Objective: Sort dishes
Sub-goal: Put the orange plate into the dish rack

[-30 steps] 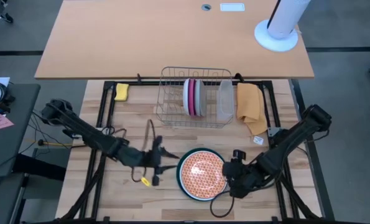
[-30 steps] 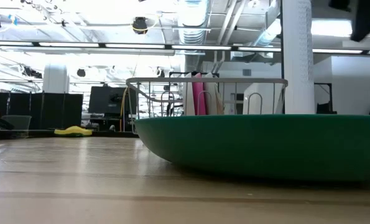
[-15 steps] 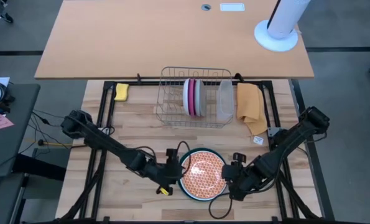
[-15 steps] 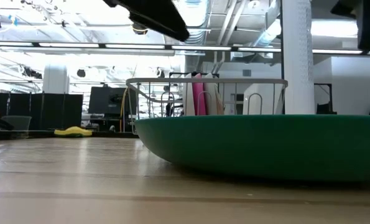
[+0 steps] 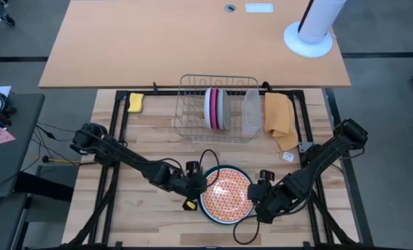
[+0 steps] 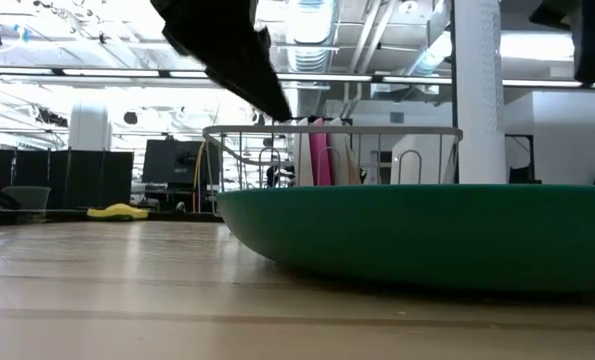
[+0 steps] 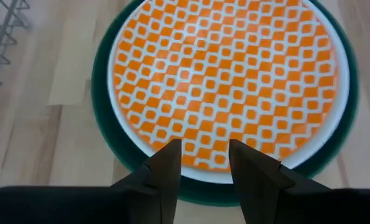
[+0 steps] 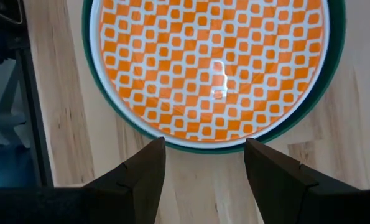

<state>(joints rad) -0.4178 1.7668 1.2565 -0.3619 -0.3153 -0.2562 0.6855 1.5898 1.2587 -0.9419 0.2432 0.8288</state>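
Lower centre of the high view: round orange-patterned plate [image 5: 225, 192], glossy with a white lattice, nested in a dark green plate [image 5: 210, 211] on the pale wooden table [image 5: 150, 149]. Left gripper [image 5: 200, 184] at its left rim, right gripper [image 5: 255, 196] at its right rim, both parted and empty. Upper centre: wire rack [image 5: 192, 111] holding upright magenta pink plate [image 5: 213, 107] and pale grey plate [image 5: 221, 107]; possibly a white one beside them

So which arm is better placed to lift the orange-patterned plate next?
Probably left: the left gripper is open over the orange-patterned plate's rim, while the right gripper is open only just over the green rim.
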